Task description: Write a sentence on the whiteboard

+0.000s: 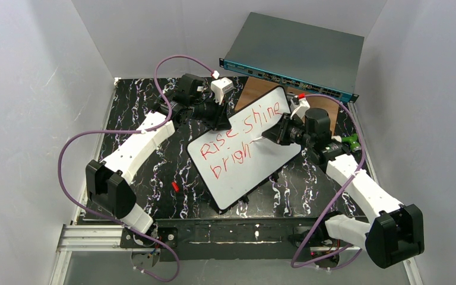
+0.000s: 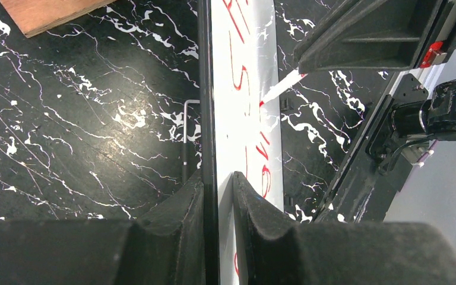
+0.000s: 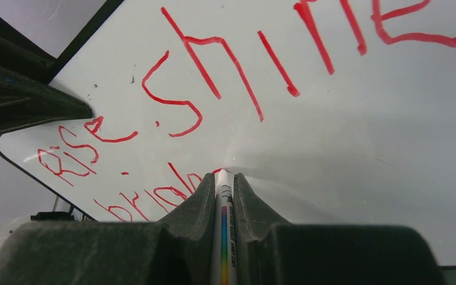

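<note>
Right fingers point(image 3: 193, 199) clench a white rainbow-striped marker point(image 3: 222, 237), tip at the glossy white whiteboard point(image 1: 270, 159) just past "brigh" in the red sentence point(image 1: 237, 133); left fingers point(image 2: 178, 205) pinch the board's edge.

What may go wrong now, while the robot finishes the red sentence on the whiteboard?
1. The left gripper pinches only one edge of the whiteboard; pressure from the marker might pivot the whiteboard and bend the stroke.
2. The right gripper hangs close above the sentence and might smear it.
</note>
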